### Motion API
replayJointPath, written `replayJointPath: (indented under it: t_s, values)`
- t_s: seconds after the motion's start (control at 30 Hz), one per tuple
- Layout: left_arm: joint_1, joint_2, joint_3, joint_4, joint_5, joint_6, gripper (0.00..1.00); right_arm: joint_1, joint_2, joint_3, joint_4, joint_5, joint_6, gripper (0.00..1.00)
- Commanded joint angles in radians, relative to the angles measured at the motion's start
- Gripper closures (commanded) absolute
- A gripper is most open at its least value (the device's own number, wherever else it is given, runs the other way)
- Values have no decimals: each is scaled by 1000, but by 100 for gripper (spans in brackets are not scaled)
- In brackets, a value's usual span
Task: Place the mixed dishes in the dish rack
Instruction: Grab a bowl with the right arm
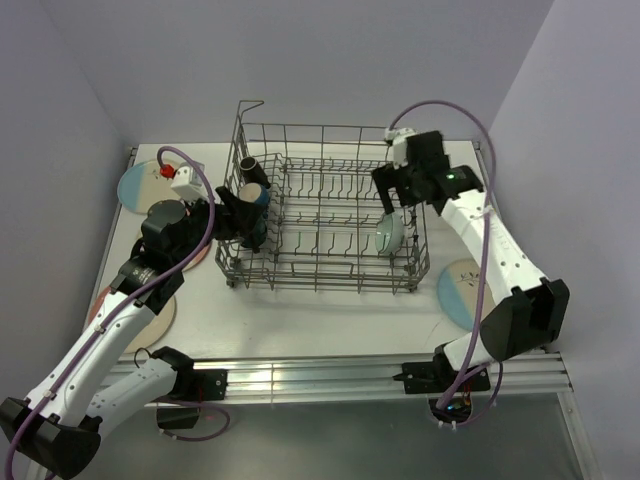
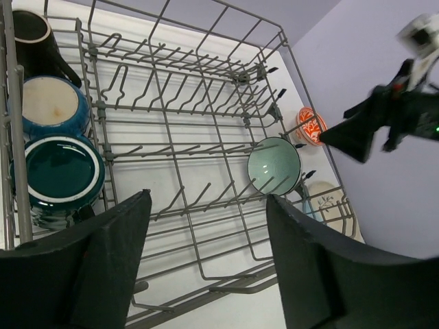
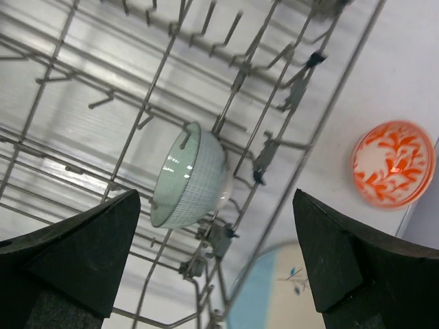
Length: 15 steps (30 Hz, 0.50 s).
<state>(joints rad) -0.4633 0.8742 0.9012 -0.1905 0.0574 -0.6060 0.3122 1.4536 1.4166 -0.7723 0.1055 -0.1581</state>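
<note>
Grey wire at the centre of the tabletop — the dish rack, with tall sides and rows of upright tines. Along its left wall, three mugs in one row: a black mug at the far end, then a blue mug with a cream inside, then a teal-blue mug. Packed close against the wall, probably to stop any rolling; upright or tilted, impossible to tell.

Near the right wall, a pale green bowl set on edge among the tines, leaning and carried by the wire alone. A sensible pose for draining and for saving room. Above it, the right tool, spread wide, holding nothing and apart from the bowl. At the left side of the rack, the left tool, also parted with nothing between the fingers, facing into the basket beside the mugs.

Outside the rack, by its right wall, an orange-red bowl and a light blue plate with a twig motif. At the far left corner a second light blue plate, and under the left arm a pink-and-cream plate.

By judgement: mugs and one bowl loaded, plates and the orange-red bowl not yet. Likely next — reach with an empty tool for the nearest piece, then stand it between free tines.
</note>
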Motion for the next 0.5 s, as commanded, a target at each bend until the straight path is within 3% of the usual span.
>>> replayJointPath:
  t_s: [0.0, 0.03, 0.07, 0.13, 0.27, 0.37, 0.47]
  values:
    - [0, -14, 22, 75, 19, -12, 22, -160, -55, 100, -50, -332, -155, 0]
    - [0, -17, 13, 89, 22, -24, 14, -271, -50, 100, -54, -415, -149, 0]
    - [0, -23, 5, 109, 19, -31, 10, -307, -44, 102, -55, -488, -137, 0]
    - [0, -30, -14, 123, 3, -52, 1, -413, -27, 84, -38, -481, -114, 5]
    - [0, -31, -38, 155, 18, -86, 1, -543, -4, 0, 17, -446, 55, 15]
    - [0, -11, -41, 175, 60, -120, 1, -596, -13, -92, 109, -351, 218, 17]
    - [0, 8, -45, 181, 96, -152, 1, -601, -10, -165, 211, -89, 392, 19]
